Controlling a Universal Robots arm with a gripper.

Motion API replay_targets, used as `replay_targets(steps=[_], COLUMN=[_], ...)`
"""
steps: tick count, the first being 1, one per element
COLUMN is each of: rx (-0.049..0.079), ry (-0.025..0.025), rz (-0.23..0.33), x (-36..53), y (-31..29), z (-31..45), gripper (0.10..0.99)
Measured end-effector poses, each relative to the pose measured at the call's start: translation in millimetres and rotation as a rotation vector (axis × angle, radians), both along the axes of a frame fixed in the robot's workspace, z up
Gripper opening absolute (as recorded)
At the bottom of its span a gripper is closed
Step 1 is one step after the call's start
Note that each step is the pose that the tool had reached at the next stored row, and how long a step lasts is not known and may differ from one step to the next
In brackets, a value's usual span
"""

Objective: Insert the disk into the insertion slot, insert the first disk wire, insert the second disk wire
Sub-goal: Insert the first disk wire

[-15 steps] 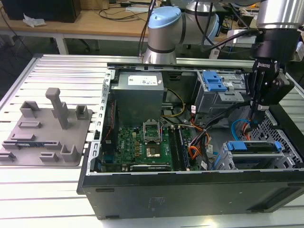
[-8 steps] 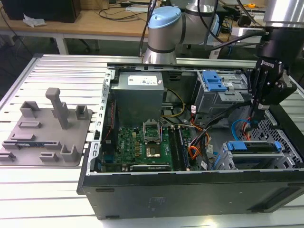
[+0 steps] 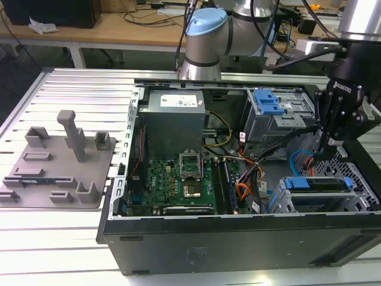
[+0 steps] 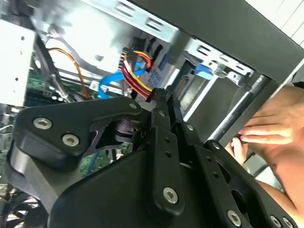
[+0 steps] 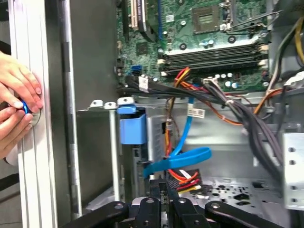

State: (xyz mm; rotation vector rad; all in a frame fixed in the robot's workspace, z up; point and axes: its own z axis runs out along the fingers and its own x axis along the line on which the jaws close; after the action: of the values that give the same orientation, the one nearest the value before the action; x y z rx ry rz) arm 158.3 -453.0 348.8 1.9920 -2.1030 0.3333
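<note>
Disk [image 3: 318,185] in the insertion slot [image 3: 360,182], right under the gripper [image 3: 325,154], blue carrier edge facing out. First step done, by the look of things.

Now from the exterior view's left to its right. Far from the gripper, outside the computer case [image 3: 238,238]: a grey holder plate [image 3: 53,161] with pegs and blocks. Closer in: the grey power supply box [image 3: 175,119] and the green motherboard [image 3: 178,179]. Nearer again: the other grey bay with the blue latch [image 3: 268,101], just beside the gripper. Last, the gripper itself, reaching down into the case just above the disk.

In both wrist views, fingertips [image 4: 167,95] pressed together on the black power plug [image 5: 186,181] of the red, yellow and black wire bundle [image 4: 135,64], as far as can be told. Blue flat data cable [image 5: 183,159] looped just in front of the tips. A person's hand [image 5: 16,92] outside the case wall, well apart from the gripper.

Step in hand, at a guess: one of the two disk wires. Needed for it: plug held straight, lined up with the socket at the back of the disk, a slow gentle push, no snag on the blue cable.

Writing: a white label [image 3: 178,102] on the power supply box and a small white tag [image 5: 195,112] on the wires near the tips; words too small to tell.
</note>
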Motion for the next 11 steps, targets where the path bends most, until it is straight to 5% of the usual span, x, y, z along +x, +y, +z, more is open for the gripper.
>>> replay_targets(steps=[4,7,9,11], rx=[0.019,0.071,0.134,0.153], ry=[0.0008,0.0016,0.0039,0.0080], rz=[0.000,0.000,0.000,0.000], x=[1.9,3.6,4.9,5.4], y=[-13.2,-18.0,-23.2,-26.8], z=[0.3,0.7,1.4,2.7], gripper=[0.165,0.165,0.165,0.165])
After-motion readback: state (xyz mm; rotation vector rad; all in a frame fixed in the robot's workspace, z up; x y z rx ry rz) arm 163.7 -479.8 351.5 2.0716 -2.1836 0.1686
